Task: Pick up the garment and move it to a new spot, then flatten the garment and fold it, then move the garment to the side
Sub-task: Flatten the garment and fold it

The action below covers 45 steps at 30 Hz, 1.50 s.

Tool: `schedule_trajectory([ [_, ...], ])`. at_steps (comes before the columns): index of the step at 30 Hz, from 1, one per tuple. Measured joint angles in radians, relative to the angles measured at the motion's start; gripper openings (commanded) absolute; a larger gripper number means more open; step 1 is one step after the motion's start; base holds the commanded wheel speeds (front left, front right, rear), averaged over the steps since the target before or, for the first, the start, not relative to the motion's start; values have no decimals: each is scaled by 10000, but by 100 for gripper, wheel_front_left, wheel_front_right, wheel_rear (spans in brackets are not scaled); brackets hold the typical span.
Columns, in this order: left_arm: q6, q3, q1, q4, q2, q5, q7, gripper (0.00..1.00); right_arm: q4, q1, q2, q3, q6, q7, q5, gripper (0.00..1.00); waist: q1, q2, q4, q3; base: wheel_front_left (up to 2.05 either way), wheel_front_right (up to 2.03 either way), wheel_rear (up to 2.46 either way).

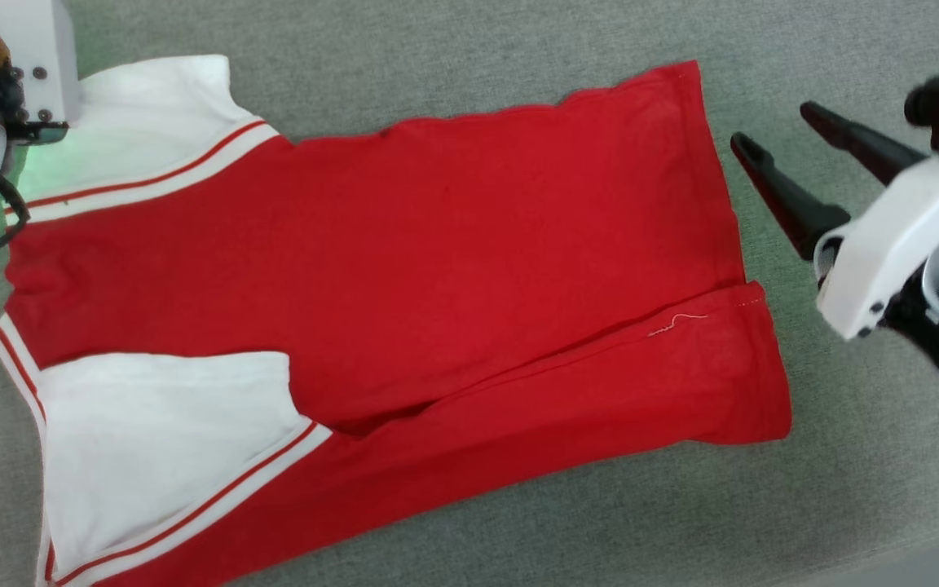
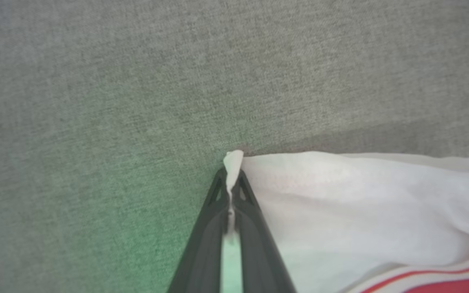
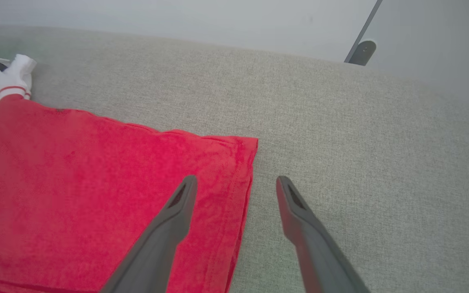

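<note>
1. The left gripper [image 2: 231,179] is clamped tight on the very edge of the white sleeve [image 2: 340,195], with a little nub of cloth poking out past the tips.
2. The garment [image 1: 404,269] lies spread across the grey cushion [image 1: 437,49], with one long side folded in over the body. It looks like thin, floppy jersey that weighs next to nothing, so I'd guess a single pinch would just drag and bunch it.
3. The right gripper [image 1: 773,125] has its fingers wide apart and holds nothing, just beside the bottom hem. The hem corner [image 3: 246,146] looks like the spot to grab.
</note>
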Motion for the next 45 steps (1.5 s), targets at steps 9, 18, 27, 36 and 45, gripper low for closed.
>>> schedule_trajectory([
  [9,-8,-42,-349,52,-236,21,44,0,1971,-1818,17,107,0,1313,351,100,0,0,184,226,0,0,0],
  [18,-155,-35,-616,190,-502,31,-130,0,5089,-3578,510,558,0,1678,863,100,0,0,434,463,0,0,0],
  [27,-311,4,-759,454,-744,-21,-362,0,7331,-4933,692,1101,-2,2207,1241,0,0,0,645,571,0,0,0],
  [36,-623,79,-700,748,-965,-100,-1124,0,7908,-5231,477,1576,-2,1563,1636,0,0,0,818,318,0,0,0],
  [45,-1158,470,-587,834,-1041,-474,-2077,0,7175,-4646,-370,2257,-2,382,2121,0,0,0,1107,-349,0,0,0],
])
